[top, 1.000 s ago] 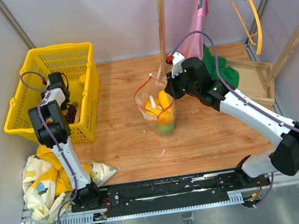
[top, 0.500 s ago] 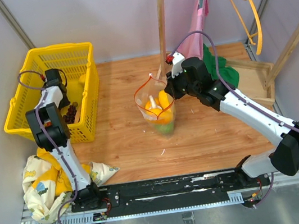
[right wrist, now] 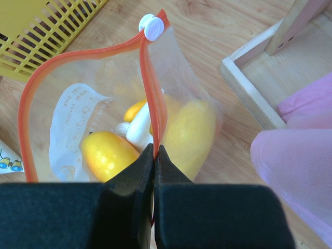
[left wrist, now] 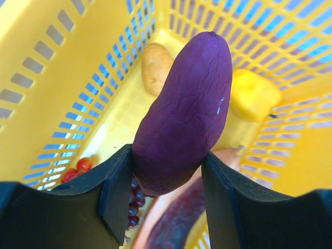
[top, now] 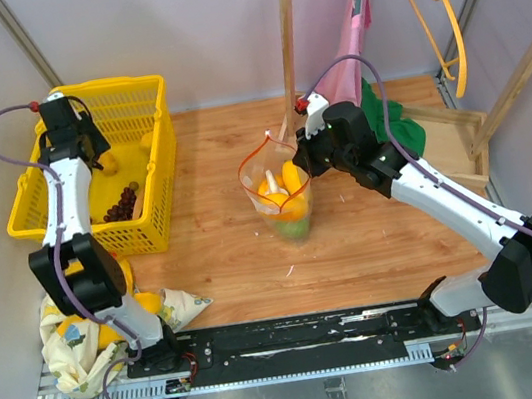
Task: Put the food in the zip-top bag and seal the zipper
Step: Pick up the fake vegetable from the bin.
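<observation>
My left gripper [left wrist: 168, 192] is shut on a purple toy vegetable [left wrist: 181, 114] and holds it above the inside of the yellow mesh basket [left wrist: 67, 67]. In the top view the left gripper [top: 84, 147] is over the basket's far left part. The clear zip-top bag [top: 281, 197] stands open on the table's middle, with yellow, orange and green food inside. My right gripper [right wrist: 154, 155] is shut on the orange-red zipper [right wrist: 78, 65] at the bag's right rim. A white slider [right wrist: 153, 26] sits at the zipper's far end. Yellow fruits [right wrist: 106, 153] lie inside the bag.
The basket [top: 145, 107] holds dark red grapes [top: 123, 204], a brown potato [left wrist: 156, 65] and a yellow piece [left wrist: 254, 93]. Crumpled printed cloth lies at the near left. A wooden tray [top: 455, 144], green cloth [top: 407, 132], pink garment [top: 355, 28] and rack post [top: 286, 34] stand behind and right.
My left gripper has risen out of the basket and moved back, carrying the purple vegetable. The right arm and the bag have not moved.
</observation>
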`<action>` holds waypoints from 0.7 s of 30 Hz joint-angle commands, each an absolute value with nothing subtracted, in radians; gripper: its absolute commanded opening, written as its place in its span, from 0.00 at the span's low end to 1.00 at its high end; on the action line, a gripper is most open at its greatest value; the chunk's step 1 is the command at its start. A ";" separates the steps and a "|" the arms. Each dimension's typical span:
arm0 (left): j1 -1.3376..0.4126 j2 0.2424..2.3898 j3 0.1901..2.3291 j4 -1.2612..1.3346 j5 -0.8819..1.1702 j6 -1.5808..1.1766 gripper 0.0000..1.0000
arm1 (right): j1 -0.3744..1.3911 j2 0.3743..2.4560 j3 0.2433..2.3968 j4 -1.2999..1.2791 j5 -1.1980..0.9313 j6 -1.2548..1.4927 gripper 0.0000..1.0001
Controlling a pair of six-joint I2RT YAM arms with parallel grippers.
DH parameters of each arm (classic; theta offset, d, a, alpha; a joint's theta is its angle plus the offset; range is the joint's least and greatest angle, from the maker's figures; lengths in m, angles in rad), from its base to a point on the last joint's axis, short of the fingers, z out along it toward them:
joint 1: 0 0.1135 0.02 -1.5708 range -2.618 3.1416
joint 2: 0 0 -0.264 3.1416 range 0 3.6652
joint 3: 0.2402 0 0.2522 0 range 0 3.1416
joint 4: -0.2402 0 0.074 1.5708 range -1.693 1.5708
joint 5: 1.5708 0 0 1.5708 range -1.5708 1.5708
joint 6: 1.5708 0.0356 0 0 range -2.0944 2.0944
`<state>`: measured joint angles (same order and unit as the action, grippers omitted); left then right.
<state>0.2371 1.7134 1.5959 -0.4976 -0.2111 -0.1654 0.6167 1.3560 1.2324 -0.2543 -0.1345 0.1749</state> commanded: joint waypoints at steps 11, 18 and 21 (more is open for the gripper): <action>0.176 1.429 1.523 -0.550 0.223 -0.335 0.18 | 0.608 1.321 1.228 -0.235 -0.158 0.169 0.01; 0.048 1.315 1.463 -0.539 0.308 -0.410 0.17 | 0.609 1.316 1.229 -0.235 -0.164 0.170 0.01; -0.021 1.255 1.415 -0.500 0.335 -0.461 0.14 | 0.609 1.318 1.230 -0.232 -0.164 0.170 0.01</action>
